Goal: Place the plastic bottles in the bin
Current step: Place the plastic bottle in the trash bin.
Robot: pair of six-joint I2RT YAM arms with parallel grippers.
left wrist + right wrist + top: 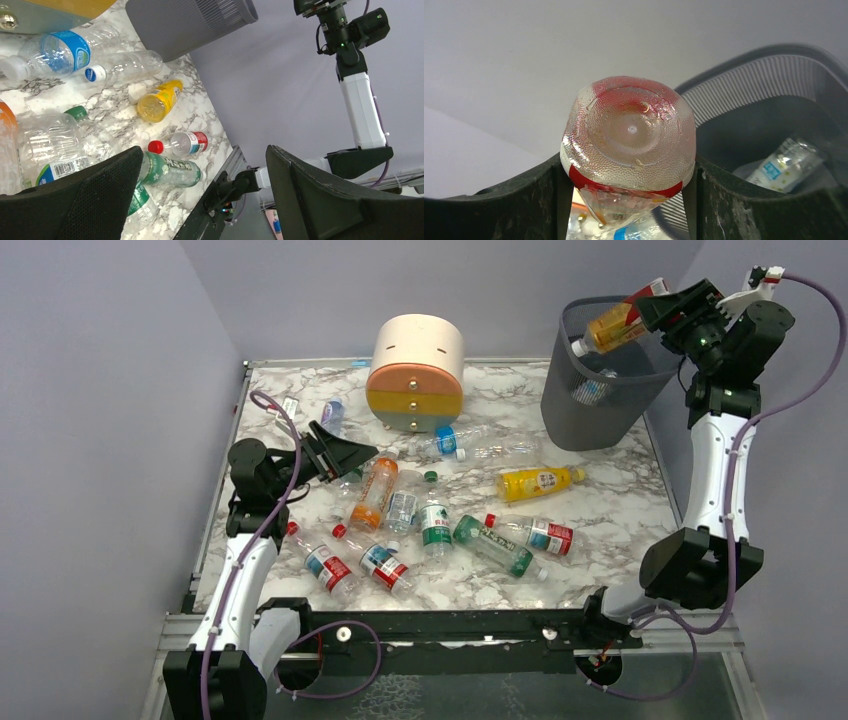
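My right gripper [668, 310] is shut on an orange-yellow bottle with a red label [615, 326] and holds it tilted, cap down, over the rim of the dark grey mesh bin [596, 400]. In the right wrist view the bottle's clear base [630, 131] sits between my fingers, with the bin [769, 90] behind and a clear bottle [785, 165] inside it. My left gripper [352, 455] is open and empty, low over the table's left side by the bottle pile. Several bottles lie on the marble table, among them a yellow one [538, 481], a green one [492, 545] and an orange one [374, 491].
A round cream-orange-yellow drawer unit [416, 372] stands at the back middle. Two clear bottles [478, 445] lie in front of it. In the left wrist view the yellow bottle [159, 101], a red-capped bottle [181, 144] and the green bottle [170, 171] lie toward the table's right edge.
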